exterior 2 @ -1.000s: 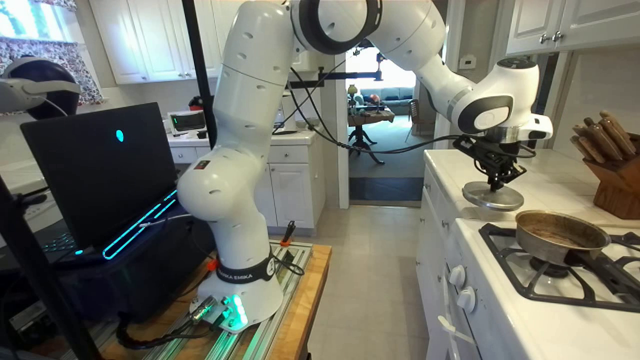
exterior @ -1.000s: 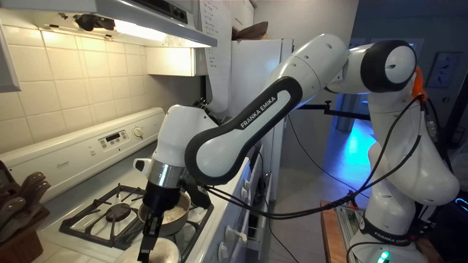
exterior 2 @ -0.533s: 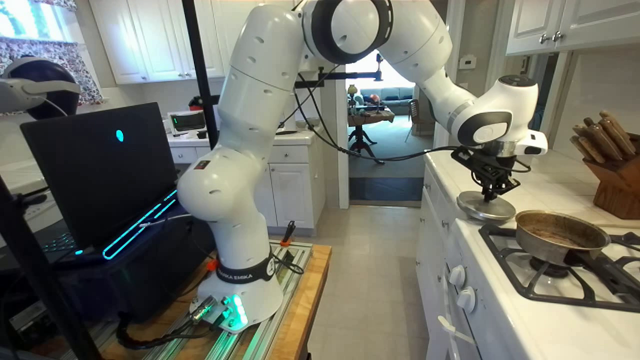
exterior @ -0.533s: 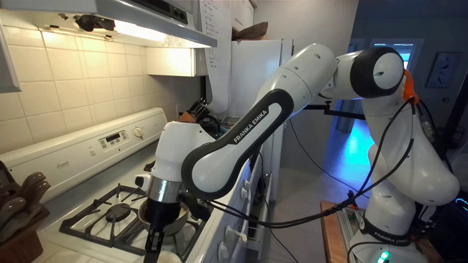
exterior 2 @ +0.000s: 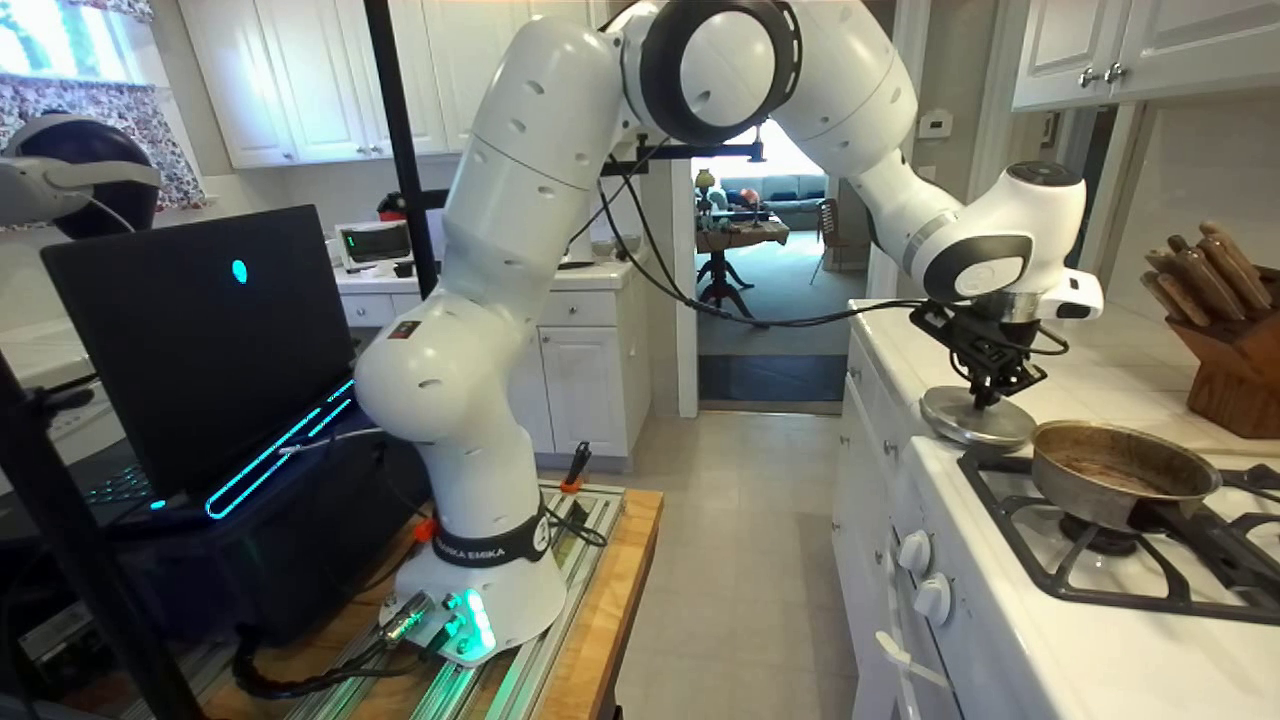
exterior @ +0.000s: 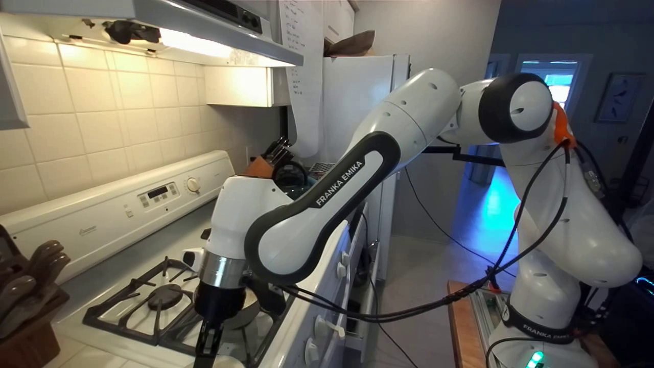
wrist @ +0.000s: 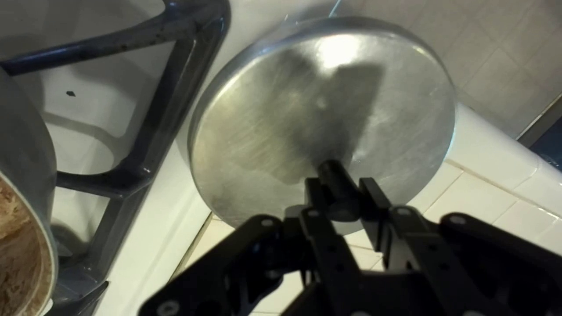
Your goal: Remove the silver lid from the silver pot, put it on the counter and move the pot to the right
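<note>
Silver lid (wrist: 272,127) is clamped by knob (wrist: 344,206) in narrow-set jaws of gripper (wrist: 343,192), over front corner of counter (wrist: 478,197) beside stove (wrist: 171,193); contact below cannot be told. Silver pot (exterior 2: 1075,492) is seated on grate (wrist: 164,114) near stove's front edge.

White arm (exterior: 409,115), black cables (exterior: 467,291)

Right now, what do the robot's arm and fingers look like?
The arm is white and smoothly rounded, with black trim lettered FRANKA EMIKA in white. A silver ring circles its wrist end, black cables hang from it, and green lights glow on its white base. The fingers are black and narrow.
</note>
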